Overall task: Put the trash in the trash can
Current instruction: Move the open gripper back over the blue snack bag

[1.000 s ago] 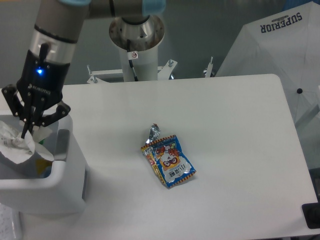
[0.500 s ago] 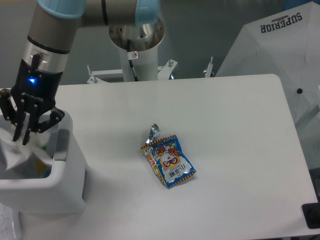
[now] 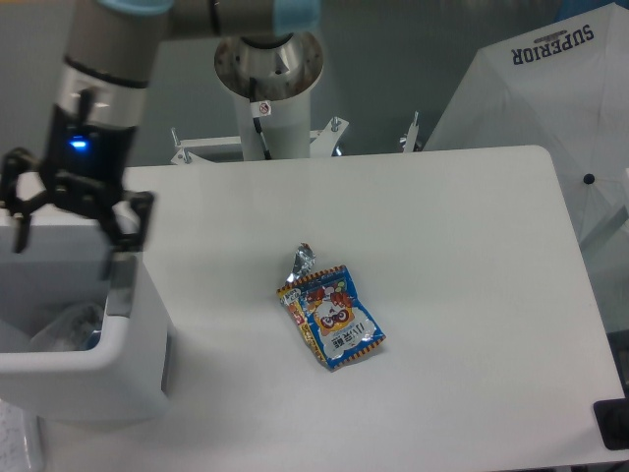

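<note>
Claw point(image 3: 67, 228) spread wide above the trash can point(image 3: 118, 379) (contents blurred, frame-cropped); snack bag point(image 3: 332, 318) on table.

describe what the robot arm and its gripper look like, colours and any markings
The arm is a grey tube with light blue joint caps near the top edge. Below it sits a black wrist block with a small blue light. The gripper is black, with two thin linkage fingers. No cables or readable lettering show.

surface point(image 3: 442, 295): white, rounded corners, evenly lit | behind it you've got a plain grey wall point(image 3: 393, 59) | right: white umbrella point(image 3: 550, 108) printed "SUPERIOR", overlapping the surface edge | bottom-right corner: small dark object point(image 3: 614, 425), can't tell what
</note>
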